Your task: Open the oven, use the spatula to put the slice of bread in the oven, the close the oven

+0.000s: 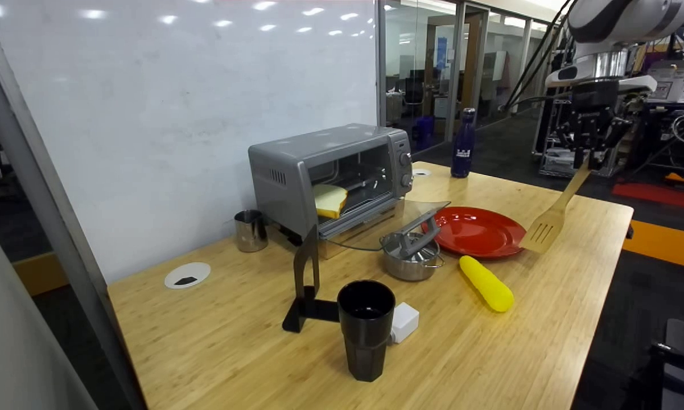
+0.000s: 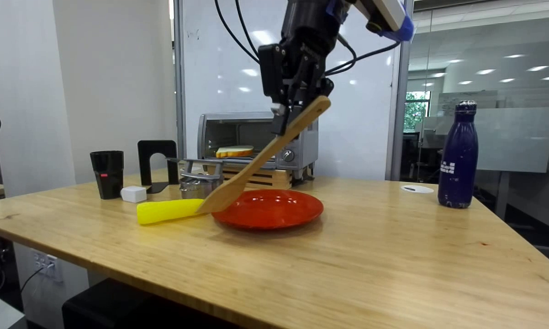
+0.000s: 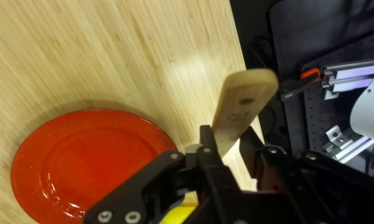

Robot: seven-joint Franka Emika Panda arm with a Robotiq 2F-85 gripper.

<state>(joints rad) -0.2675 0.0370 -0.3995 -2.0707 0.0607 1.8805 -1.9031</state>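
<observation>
Probably light and stiff, the spatula (image 2: 261, 159) seems well held where my claw (image 3: 228, 133) grips its upper handle (image 3: 236, 109), blade (image 2: 224, 194) hanging left.

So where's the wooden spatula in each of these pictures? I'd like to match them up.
In an exterior view: the wooden spatula is at the right, its blade just right of the red plate.
In an exterior view: the wooden spatula slants across the middle, blade tip lower left of centre.
In the wrist view: the wooden spatula, handle end only, right of centre.
Shared landmark: the red plate, in all three.
</observation>
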